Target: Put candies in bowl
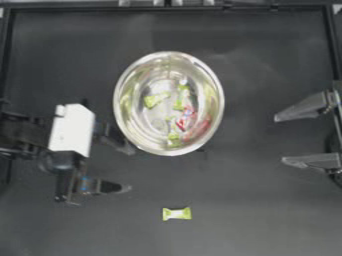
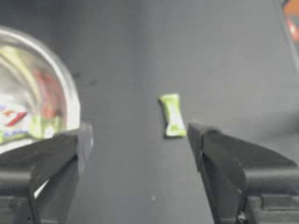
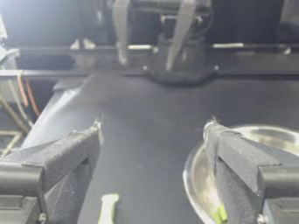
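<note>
The shiny silver bowl [image 1: 141, 75] stands mid-table with several candies inside: yellow-green ones [image 1: 155, 100] and a red one [image 1: 186, 119]. One yellow-green candy [image 1: 176, 214] lies alone on the table toward the front edge. My left gripper [image 1: 122, 167] is open and empty, just left of the bowl and up-left of the loose candy. In the left wrist view that candy [image 2: 172, 116] lies ahead between the open fingers [image 2: 234, 162], with the bowl [image 2: 71, 89] to one side. My right gripper [image 1: 284, 140] is parked open at the right edge.
The right wrist view shows the bowl's rim [image 3: 192, 175] and the loose candy [image 3: 108, 208] between its own open jaws. The table frame and rails [image 3: 175, 48] run along the far side. Dark tabletop [image 1: 254, 210] surrounds the loose candy.
</note>
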